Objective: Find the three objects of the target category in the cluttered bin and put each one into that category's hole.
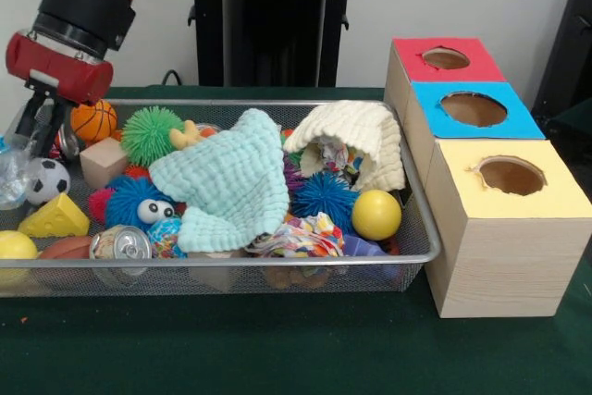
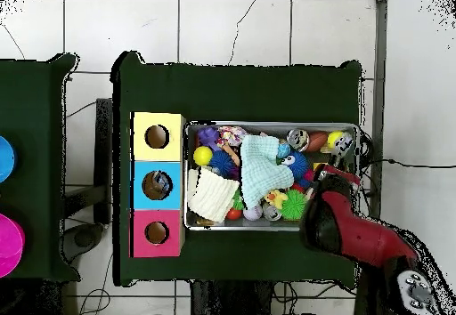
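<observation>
1. Now, starting at the 9 o'clock side of the front view, we see the gripper (image 1: 43, 125) hanging from the red and black arm (image 1: 88, 6) over the left end of the bin (image 1: 277, 270); its dark fingers look slightly spread, with a clear plastic item pinched between them.
2. Just around it lie a small basketball (image 1: 93, 120), a soccer ball (image 1: 45, 179), a wooden cube (image 1: 103, 162) and a yellow cheese wedge (image 1: 57, 217).
3. Toward 6 o'clock from the cube we find a blue fuzzy toy with eyes (image 1: 134, 201) and a drink can (image 1: 120, 243) against the near wall.
4. At the centre, a mint green cloth (image 1: 227, 187) is draped over the clutter, with a green spiky ball (image 1: 151, 133) at its 10 o'clock.
5. At its 2 o'clock a cream cloth (image 1: 356, 136) arches over other items; a blue spiky ball (image 1: 324, 196) and a yellow ball (image 1: 376, 215) sit below it.
6. Beside the bin's right end stand three boxes: the hole (image 1: 474, 108) in the blue top is the middle one, between the red-topped box (image 1: 444, 57) at 12 o'clock and the yellow-topped box (image 1: 509, 178) at 6 o'clock.
7. From overhead, the blue hole (image 2: 157, 185) lies at 9 o'clock of the bin (image 2: 267, 125), and the gripper (image 2: 341, 165) sits at the bin's 3 o'clock end.
</observation>
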You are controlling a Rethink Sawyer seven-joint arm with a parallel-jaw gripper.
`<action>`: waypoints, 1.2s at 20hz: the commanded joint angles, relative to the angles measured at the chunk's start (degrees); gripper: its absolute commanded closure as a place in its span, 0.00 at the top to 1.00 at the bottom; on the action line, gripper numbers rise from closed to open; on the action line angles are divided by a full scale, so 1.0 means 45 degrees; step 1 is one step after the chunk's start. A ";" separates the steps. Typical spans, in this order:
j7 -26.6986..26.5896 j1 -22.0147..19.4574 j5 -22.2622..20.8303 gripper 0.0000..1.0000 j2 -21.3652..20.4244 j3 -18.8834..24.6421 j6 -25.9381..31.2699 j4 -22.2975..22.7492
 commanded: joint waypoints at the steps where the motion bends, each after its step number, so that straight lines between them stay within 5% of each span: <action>1: 0.0586 -0.2352 0.1079 0.00 -0.2568 0.4834 0.7542 0.3586; 6: 0.0043 -0.2511 0.2713 0.00 -0.3905 0.5157 1.0984 0.4170; 9: 0.0031 -0.2482 0.2949 0.00 -0.4288 0.5099 1.1546 0.4319; 17: 0.0822 -0.0584 0.2706 0.00 -0.6565 0.3679 1.3182 0.3930; 24: 0.2049 0.0802 0.4206 0.00 -0.7386 0.3547 1.3514 0.4739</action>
